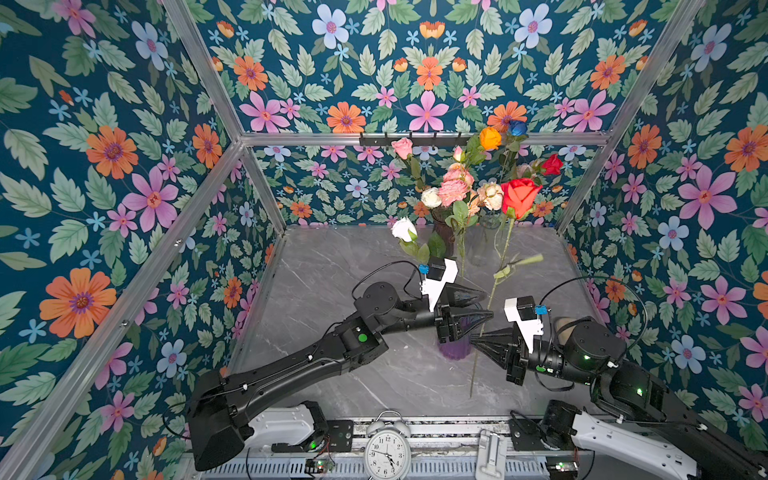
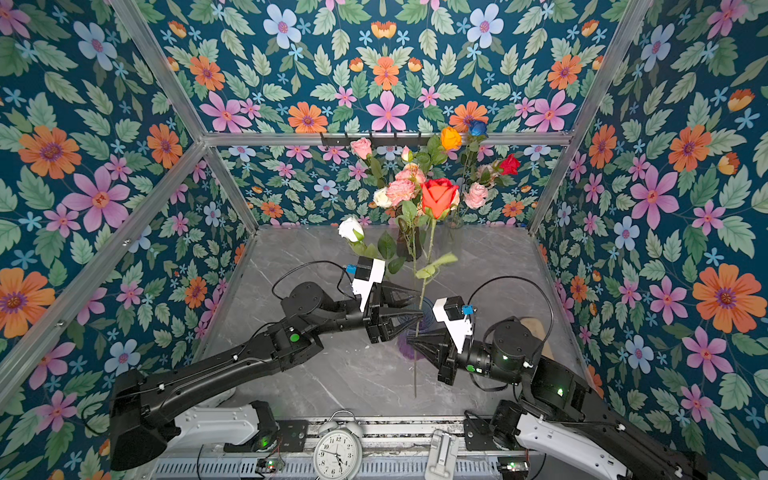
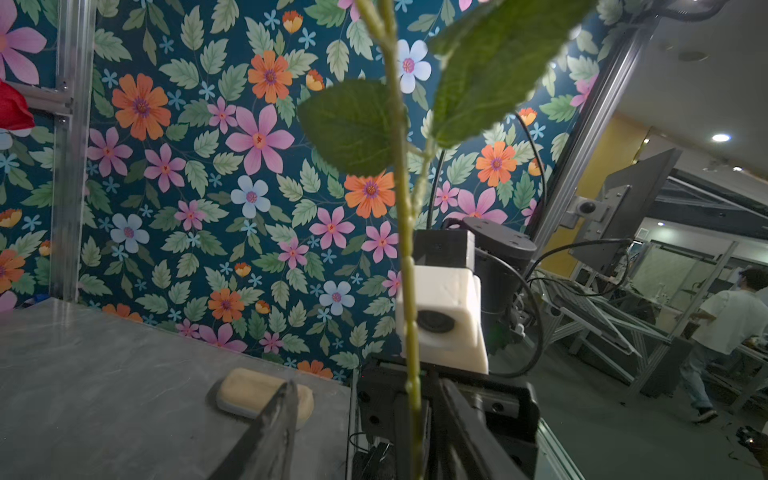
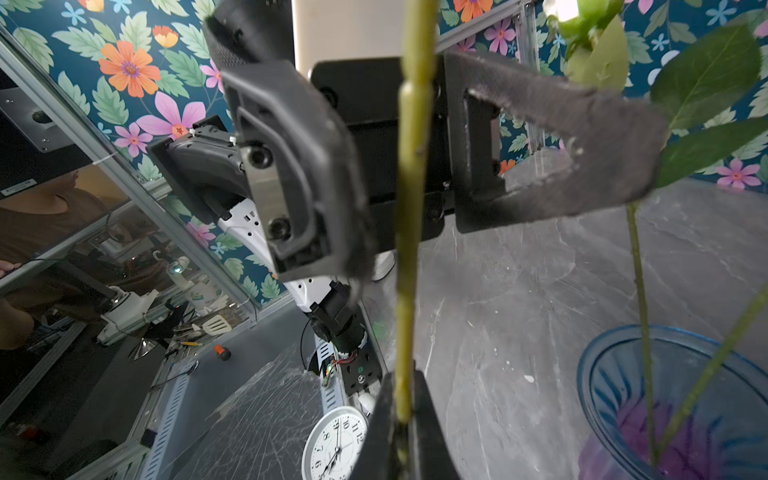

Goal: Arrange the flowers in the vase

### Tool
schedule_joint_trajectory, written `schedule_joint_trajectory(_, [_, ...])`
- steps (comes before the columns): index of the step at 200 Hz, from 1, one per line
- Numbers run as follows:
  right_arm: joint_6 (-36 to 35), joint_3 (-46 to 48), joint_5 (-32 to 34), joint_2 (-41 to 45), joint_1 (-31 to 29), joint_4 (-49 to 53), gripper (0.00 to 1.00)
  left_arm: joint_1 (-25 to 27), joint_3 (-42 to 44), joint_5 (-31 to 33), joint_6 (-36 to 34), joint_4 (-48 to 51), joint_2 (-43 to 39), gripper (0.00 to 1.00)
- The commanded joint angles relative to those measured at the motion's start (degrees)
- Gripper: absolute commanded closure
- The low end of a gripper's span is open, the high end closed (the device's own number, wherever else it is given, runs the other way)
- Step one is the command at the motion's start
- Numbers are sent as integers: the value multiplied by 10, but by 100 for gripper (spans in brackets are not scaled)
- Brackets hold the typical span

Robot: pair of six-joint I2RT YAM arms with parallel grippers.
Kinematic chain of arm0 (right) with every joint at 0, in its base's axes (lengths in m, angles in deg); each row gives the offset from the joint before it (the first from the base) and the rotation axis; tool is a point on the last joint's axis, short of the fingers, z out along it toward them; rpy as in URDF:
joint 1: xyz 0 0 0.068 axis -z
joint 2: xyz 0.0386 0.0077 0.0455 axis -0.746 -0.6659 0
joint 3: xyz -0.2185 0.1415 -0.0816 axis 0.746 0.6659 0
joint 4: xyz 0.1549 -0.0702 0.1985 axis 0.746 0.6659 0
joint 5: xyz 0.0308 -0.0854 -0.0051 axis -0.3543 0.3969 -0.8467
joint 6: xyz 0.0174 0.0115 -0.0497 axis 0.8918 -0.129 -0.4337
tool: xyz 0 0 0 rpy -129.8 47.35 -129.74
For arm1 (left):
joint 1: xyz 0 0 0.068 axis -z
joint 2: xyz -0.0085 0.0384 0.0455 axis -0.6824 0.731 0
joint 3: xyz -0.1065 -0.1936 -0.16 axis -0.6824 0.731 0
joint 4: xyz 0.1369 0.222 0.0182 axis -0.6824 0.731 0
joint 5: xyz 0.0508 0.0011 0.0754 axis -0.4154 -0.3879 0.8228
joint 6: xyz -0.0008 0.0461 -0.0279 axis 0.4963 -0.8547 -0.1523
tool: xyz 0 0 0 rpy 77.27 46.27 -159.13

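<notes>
The red-headed artificial rose with a long green stem (image 1: pixel 519 197) stands nearly upright in the air just beside the ribbed purple-blue glass vase (image 1: pixel 452 353), its foot apparently not yet inside. The right gripper (image 1: pixel 476 341) is clamped on the lower stem. Higher up, the left gripper (image 1: pixel 487 305) has its jaws apart on either side of the stem. A white-headed rose (image 1: pixel 404 229) already sits in that vase (the right wrist view shows two stalks there). The mixed bunch of flowers (image 1: pixel 455 189) at the back looks left to move, so most of the work remains.
</notes>
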Motion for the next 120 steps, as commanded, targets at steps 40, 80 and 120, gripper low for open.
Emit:
schedule_joint_trajectory(40, [1, 6, -27, -11, 0, -8, 100, -1, -16, 0, -28, 76, -3, 59])
schedule_joint_trajectory(80, [-6, 10, -7, 3, 0, 16, 100, 0, -27, 14, -32, 99, -7, 61])
schedule_joint_trajectory(120, [-9, 12, 4, 12, 0, 39, 100, 0, -41, -6, -29, 99, 4, 71])
